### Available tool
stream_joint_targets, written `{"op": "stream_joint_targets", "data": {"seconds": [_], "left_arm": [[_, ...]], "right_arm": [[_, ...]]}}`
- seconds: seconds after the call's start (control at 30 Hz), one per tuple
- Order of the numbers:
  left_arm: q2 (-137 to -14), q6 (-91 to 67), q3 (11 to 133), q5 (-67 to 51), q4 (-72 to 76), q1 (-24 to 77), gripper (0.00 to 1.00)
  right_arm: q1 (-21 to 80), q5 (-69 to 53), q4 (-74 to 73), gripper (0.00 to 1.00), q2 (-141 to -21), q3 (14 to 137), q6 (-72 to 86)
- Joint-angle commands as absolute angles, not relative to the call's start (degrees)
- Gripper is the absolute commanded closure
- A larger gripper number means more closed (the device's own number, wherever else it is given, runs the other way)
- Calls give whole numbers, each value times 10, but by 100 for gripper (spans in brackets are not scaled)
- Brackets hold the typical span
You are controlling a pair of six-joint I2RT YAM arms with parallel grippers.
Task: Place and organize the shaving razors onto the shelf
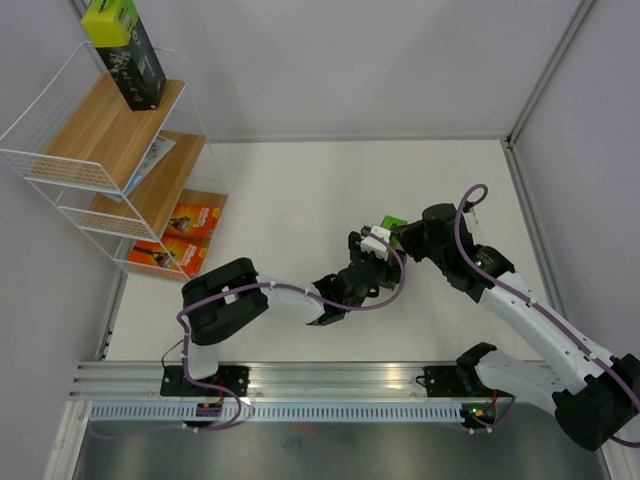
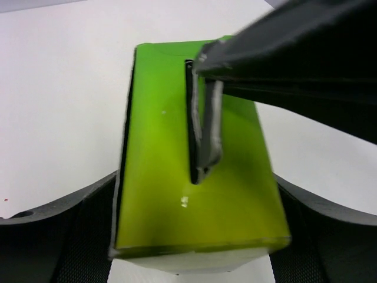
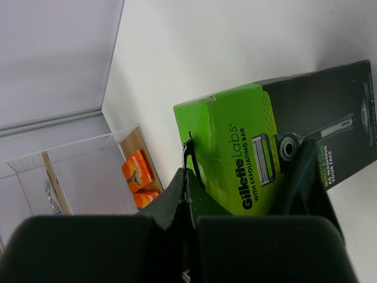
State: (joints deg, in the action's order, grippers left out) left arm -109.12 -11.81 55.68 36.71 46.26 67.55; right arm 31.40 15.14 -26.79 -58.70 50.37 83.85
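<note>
**Razor box pinned between both claws mid-counter, other four packs on the shelf**

Razor box (image 1: 392, 222), black with a lime-green top: sits near the middle of the counter (image 1: 300, 190), well apart from the shelf (image 1: 90, 130). Both arms meet at it. Can't tell whether its base rests on the counter or hangs clear.

Right claw (image 3: 187, 171): fingers pressed together on the thin hang tab that sticks up from the green top. The left wrist view shows the same thing, with a dark finger (image 2: 206, 118) clamped along the slot in the top face. In the right wrist view the green face with the Gillette Labs print is just beside the claw, and the black body runs off to the right.

Left claw (image 1: 376, 243): spread wide, one finger (image 2: 70, 218) on each side of the box, with the green top facing its camera. The finger edges sit right at the box sides; can't tell if they touch.

Shelf, far left corner:
- top board: second black box with green top (image 1: 130, 55), standing on end
- middle board: flat white-blue pack (image 1: 152, 158), lying back from the board's front edge
- bottom board: two orange boxes (image 1: 195, 220) (image 1: 168, 257), side by side
</note>
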Motion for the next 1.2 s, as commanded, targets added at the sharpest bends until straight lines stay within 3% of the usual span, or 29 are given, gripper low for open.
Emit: {"op": "stream_joint_targets", "data": {"seconds": [0.0,0.1,0.37,0.5,0.63,0.7,0.73,0.8,0.83,0.87,1.03,1.17], "left_arm": [[-1091,-133,536,345,552,660,14],[-1094,-134,538,348,562,659,28],[-1114,-128,534,320,603,657,34],[-1116,-128,529,301,611,649,42],[-1114,-124,515,269,631,635,57],[-1109,-118,506,248,640,628,61],[-1105,-114,502,244,642,627,61],[-1082,-101,485,222,650,621,62],[-1072,-98,480,212,645,614,62],[-1062,-97,469,190,632,609,62],[-941,-84,433,116,565,558,64],[-819,-48,432,41,448,505,65]], "right_arm": [[317,145,-263,99,-568,496,859],[318,142,-259,100,-562,480,878],[318,141,-257,100,-557,476,875],[317,147,-265,99,-564,490,862],[316,134,-281,94,-577,505,843],[316,127,-289,71,-586,515,816],[316,123,-294,46,-589,526,803],[309,113,-315,29,-591,546,765],[299,111,-323,14,-591,574,748],[293,112,-351,5,-592,593,732],[203,130,-462,2,-591,731,619],[92,63,-459,2,-579,721,549]]}}
